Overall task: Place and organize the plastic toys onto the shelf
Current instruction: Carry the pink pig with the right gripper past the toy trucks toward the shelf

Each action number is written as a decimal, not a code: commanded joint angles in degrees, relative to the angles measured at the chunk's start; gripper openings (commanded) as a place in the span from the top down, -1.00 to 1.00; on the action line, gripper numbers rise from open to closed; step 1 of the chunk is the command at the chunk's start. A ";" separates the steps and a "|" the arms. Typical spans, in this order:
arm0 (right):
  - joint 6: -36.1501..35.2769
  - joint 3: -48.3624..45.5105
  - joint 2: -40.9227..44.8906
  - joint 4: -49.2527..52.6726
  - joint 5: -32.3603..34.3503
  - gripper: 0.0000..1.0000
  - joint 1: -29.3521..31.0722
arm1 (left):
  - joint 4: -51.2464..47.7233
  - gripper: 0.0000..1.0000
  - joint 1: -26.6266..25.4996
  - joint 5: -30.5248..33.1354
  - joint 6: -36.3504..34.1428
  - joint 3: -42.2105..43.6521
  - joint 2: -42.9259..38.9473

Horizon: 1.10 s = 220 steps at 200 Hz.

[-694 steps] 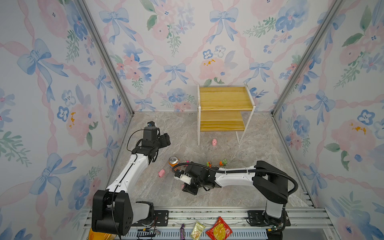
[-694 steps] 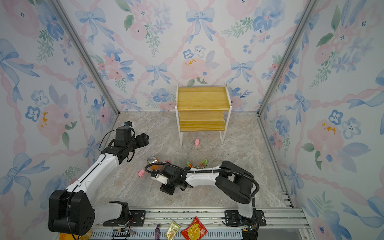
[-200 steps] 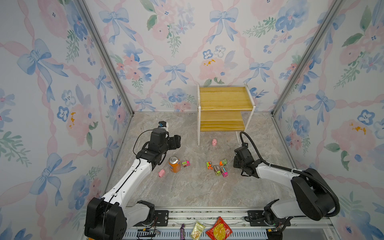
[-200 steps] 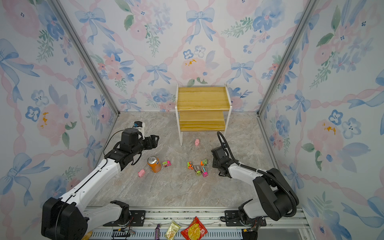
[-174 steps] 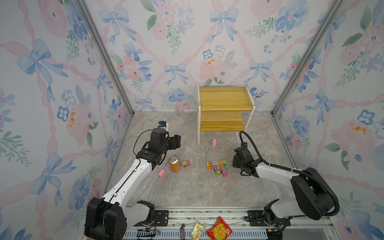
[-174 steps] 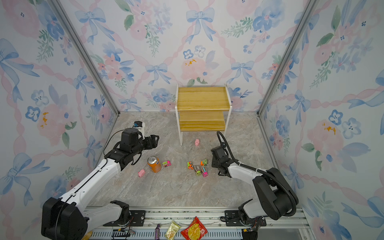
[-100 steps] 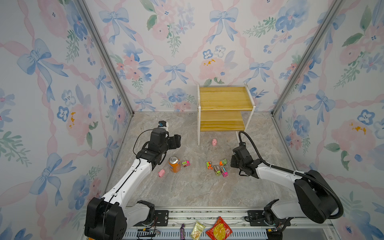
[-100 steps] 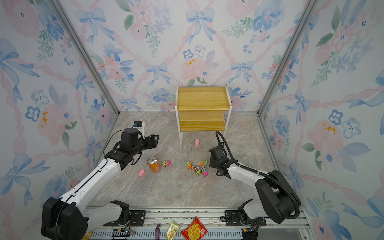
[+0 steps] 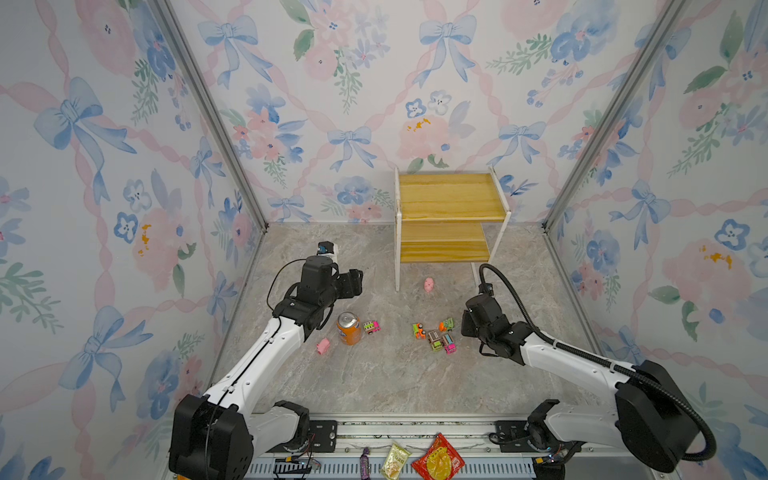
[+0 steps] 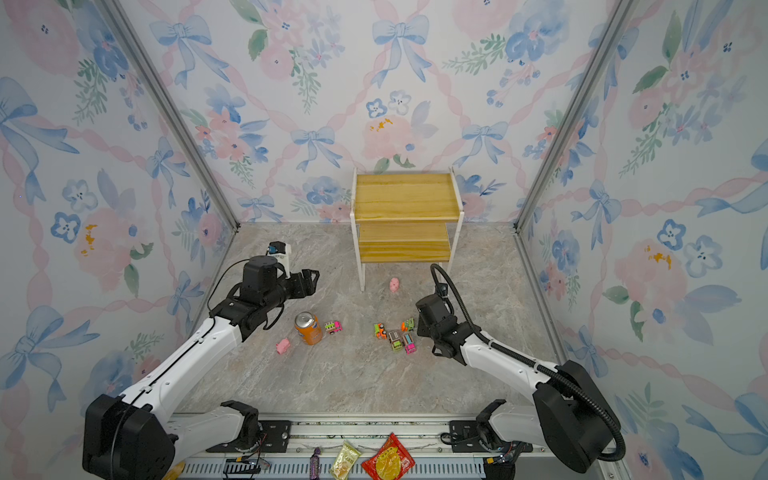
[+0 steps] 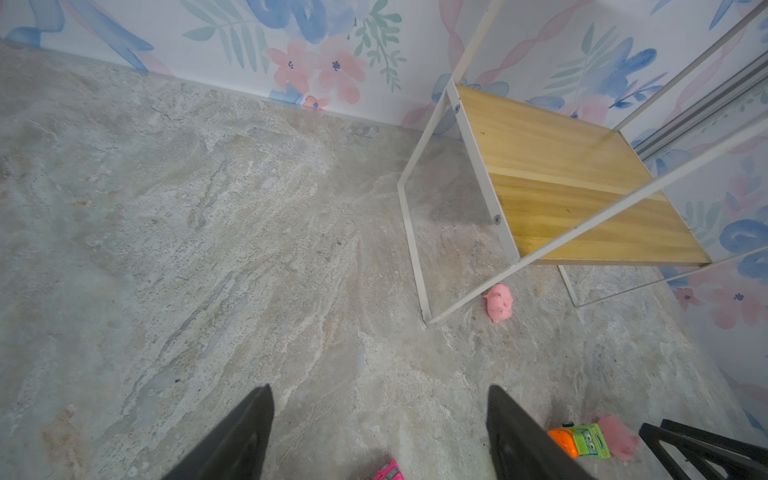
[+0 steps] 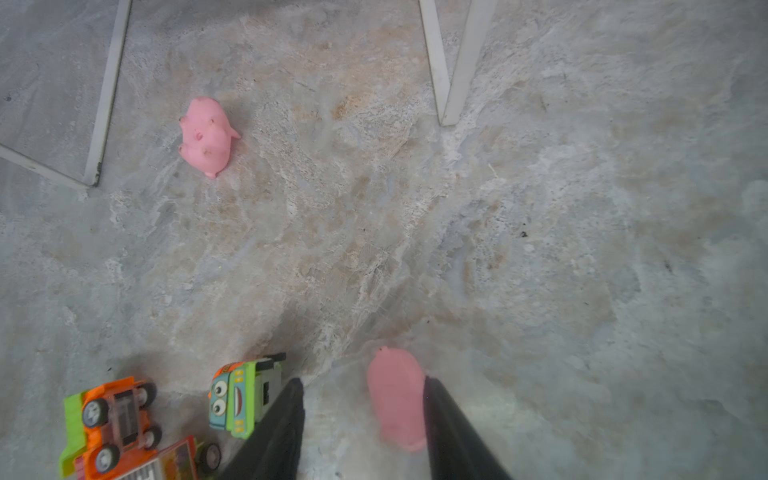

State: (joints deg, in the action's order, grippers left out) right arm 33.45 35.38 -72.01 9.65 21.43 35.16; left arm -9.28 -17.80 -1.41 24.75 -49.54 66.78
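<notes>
The shelf (image 9: 449,216) stands at the back, both yellow boards bare. One pink pig (image 12: 395,399) is just below the fingers of my right gripper (image 12: 362,382); they hover clear of it, with a gap between them, so the gripper is open. A green truck (image 12: 245,395) sits just outside those jaws, among several trucks (image 9: 434,334). A second pig (image 9: 429,284) lies by the shelf's front leg. A third pig (image 9: 322,345) and a pink truck (image 9: 371,327) flank the can. My left gripper (image 11: 379,388) hovers open and empty over bare floor.
An orange soda can (image 9: 348,328) stands upright under the left arm's forearm. Snack packets (image 9: 438,461) lie on the front rail outside the floor. The flowered walls close in on three sides. The shelf's white legs (image 12: 446,62) stand just beyond the right gripper.
My right arm has swung from the can's side back to the right and edged toward the trucks; its jaws have widened a little above the pig. The left arm is still over the last second.
</notes>
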 commanded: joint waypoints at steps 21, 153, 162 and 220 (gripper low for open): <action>-1.38 -2.80 -1.41 -0.34 -1.90 -0.03 -2.08 | 0.53 -0.63 -0.76 -0.28 0.60 0.94 -0.66; -1.94 -2.51 -5.85 -1.94 -6.44 0.03 -2.62 | 0.58 -0.63 -1.18 -0.24 0.56 0.94 -0.50; -1.67 -2.29 -6.11 -1.95 -7.06 0.04 -2.54 | 0.58 -0.63 -1.17 -0.25 0.52 0.94 -0.43; -0.05 -2.51 -5.89 -1.86 -8.16 0.07 -0.69 | 0.57 -0.63 -1.18 -0.18 0.56 0.94 -0.37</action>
State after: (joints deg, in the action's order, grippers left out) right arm 32.25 33.23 -77.62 7.92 13.85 33.47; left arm -9.06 -18.74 -1.39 24.75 -49.28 66.78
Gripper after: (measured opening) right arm 0.467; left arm 0.816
